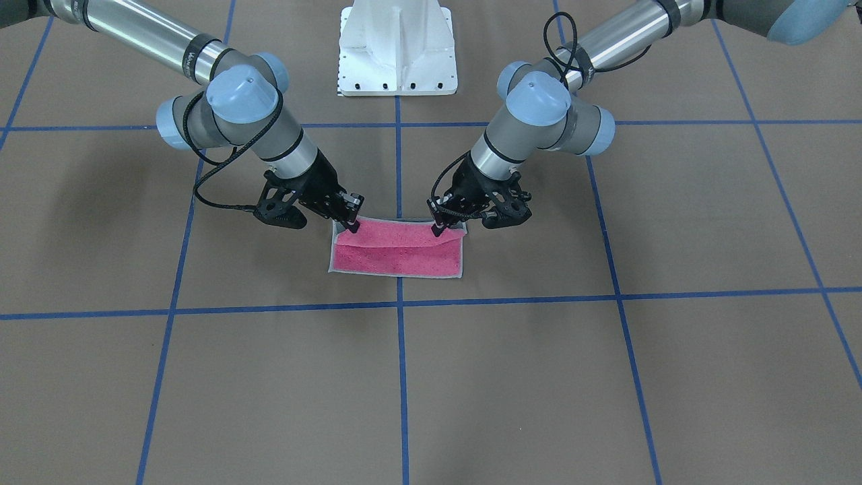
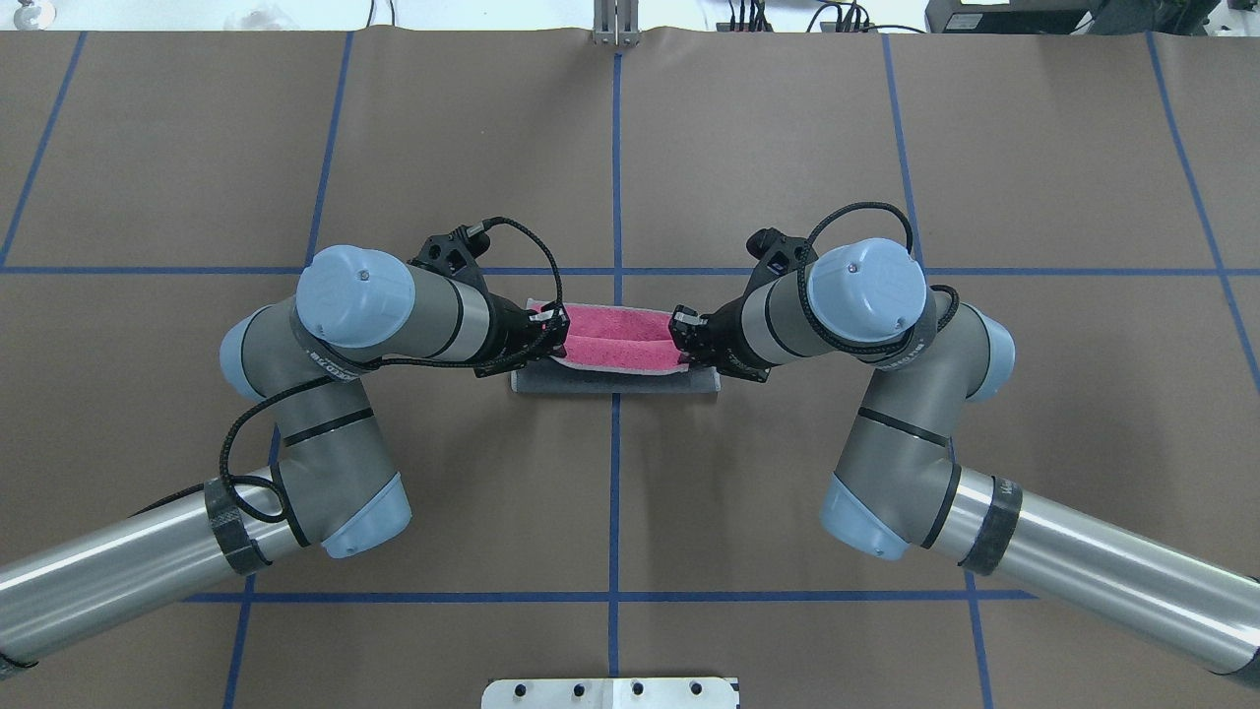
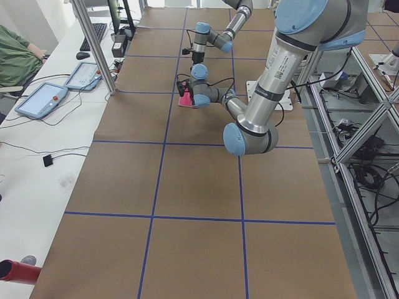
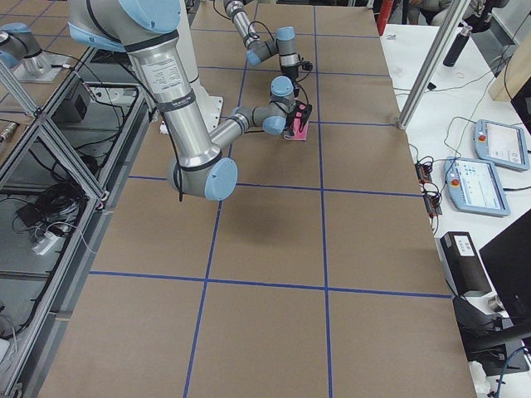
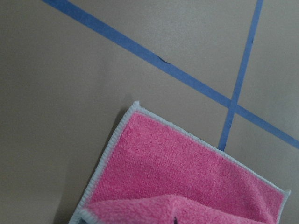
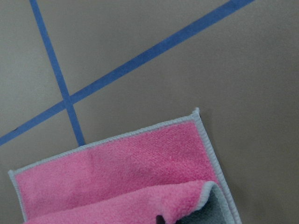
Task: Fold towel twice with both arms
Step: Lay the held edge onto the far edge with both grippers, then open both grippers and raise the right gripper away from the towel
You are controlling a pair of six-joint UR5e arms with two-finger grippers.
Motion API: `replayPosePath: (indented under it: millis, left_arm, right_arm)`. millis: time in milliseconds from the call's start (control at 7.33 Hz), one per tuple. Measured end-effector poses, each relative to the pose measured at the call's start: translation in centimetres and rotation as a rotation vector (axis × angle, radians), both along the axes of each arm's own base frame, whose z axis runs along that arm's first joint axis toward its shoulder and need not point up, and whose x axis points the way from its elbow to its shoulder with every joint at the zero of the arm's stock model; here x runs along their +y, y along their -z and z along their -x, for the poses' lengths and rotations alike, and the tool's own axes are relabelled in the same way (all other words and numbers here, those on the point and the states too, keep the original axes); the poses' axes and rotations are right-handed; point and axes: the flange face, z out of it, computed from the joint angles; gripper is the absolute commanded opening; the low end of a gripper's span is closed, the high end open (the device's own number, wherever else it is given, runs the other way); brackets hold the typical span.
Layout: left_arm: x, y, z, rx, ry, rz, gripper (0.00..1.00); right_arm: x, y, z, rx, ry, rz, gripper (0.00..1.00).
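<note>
The towel (image 1: 397,256) lies pink face up at the table's middle, on a blue tape line. Its edge nearest the robot is raised and curled over, so the dark grey face (image 2: 615,382) shows in the overhead view. My left gripper (image 1: 438,228) is shut on one raised corner. My right gripper (image 1: 351,225) is shut on the other. In the overhead view the left gripper (image 2: 559,333) and right gripper (image 2: 681,337) face each other across the towel (image 2: 615,340). The wrist views show the flat pink part (image 5: 177,163) (image 6: 131,172) with the raised flap at the bottom edge.
The white pedestal base (image 1: 397,47) stands behind the towel. Blue tape lines (image 1: 400,377) grid the brown table. An operators' desk with control pendants (image 3: 43,99) runs along the far side, and a person in green (image 3: 15,59) sits there.
</note>
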Motion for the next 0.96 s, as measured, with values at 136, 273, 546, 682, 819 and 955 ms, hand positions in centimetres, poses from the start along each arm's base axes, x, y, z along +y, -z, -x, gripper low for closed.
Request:
replayPosePath:
  millis: [136,273,546,682,819,955]
  left_arm:
    - [-0.15,-0.12,0.02,-0.002,0.002,0.002,0.0]
    - [-0.27,-0.13,0.08,-0.003,0.004,0.003,0.0]
    - [-0.6,-0.13,0.31,-0.003,0.01,0.003,0.0]
    - [-0.71,-0.17,0.36,-0.004,0.012,0.004,0.0]
    - [-0.76,-0.19,0.36,-0.005,0.012,0.005,0.0]
    - [-0.82,-0.21,0.32,-0.006,0.013,0.006,0.0]
  right_arm:
    - [-0.21,-0.04,-0.09,0.001,-0.003,0.001,0.0]
    - [-0.45,-0.22,-0.15,0.004,-0.007,0.003,0.0]
    - [-0.85,-0.46,-0.26,0.009,-0.013,0.006,0.0]
    - [-0.93,-0.55,-0.26,0.011,-0.013,0.007,0.0]
    - [-0.99,-0.6,-0.23,0.012,-0.014,0.008,0.0]
    - [-1.02,-0.59,-0.21,0.012,-0.014,0.008,0.0]
